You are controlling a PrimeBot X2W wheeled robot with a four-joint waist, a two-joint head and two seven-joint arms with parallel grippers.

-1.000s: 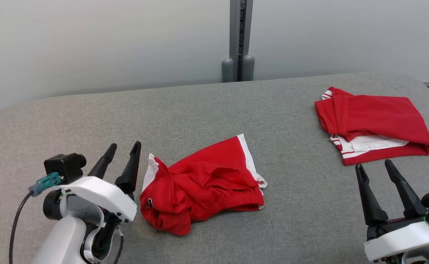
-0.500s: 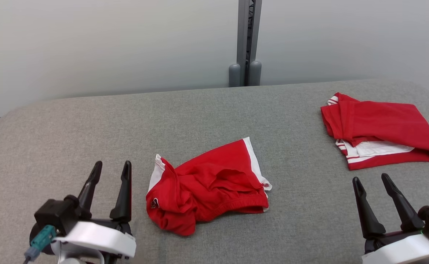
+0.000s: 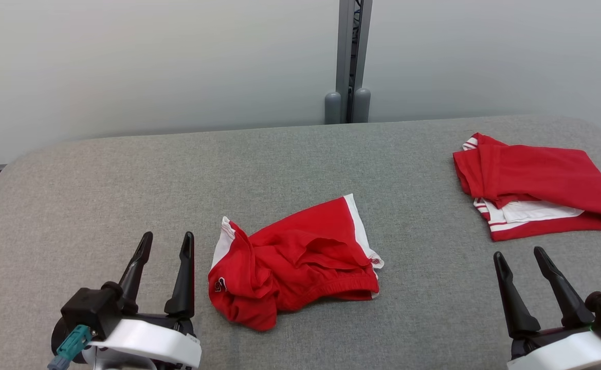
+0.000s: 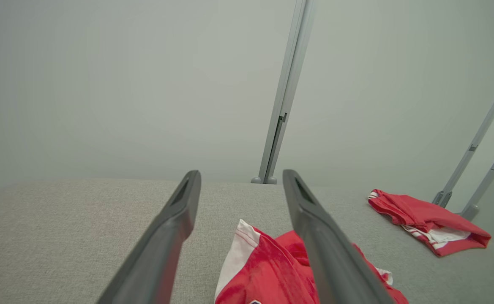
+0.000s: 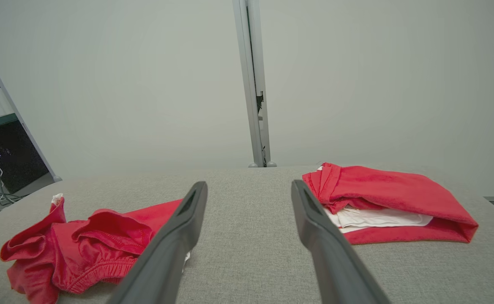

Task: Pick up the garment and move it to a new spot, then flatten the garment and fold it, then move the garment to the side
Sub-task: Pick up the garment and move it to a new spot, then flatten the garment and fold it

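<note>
Both my left fingers (image 3: 184, 272) and my right fingers (image 3: 511, 293) are standing spread wide and pinching nothing, hovering at the near edge of the grey fabric-covered desk (image 3: 99, 190). The crumpled red shorts with white side stripes (image 3: 292, 270) are lying bunched in the middle of the desk, just beside my left fingers, with the waistband rucked up. A folded red garment with white trim (image 3: 534, 185) is resting at the far right, so I am judging that one as already finished and set aside. For the crumpled shorts, I cannot tell whether the move to a new spot is done; flattening, folding and shifting them aside are all waiting.

Compared with a second ago, my head camera is sitting a little differently, so the whole scene is shifting in view. My left fingers are now sitting further back from the shorts, and neither garment is changing shape.
</note>
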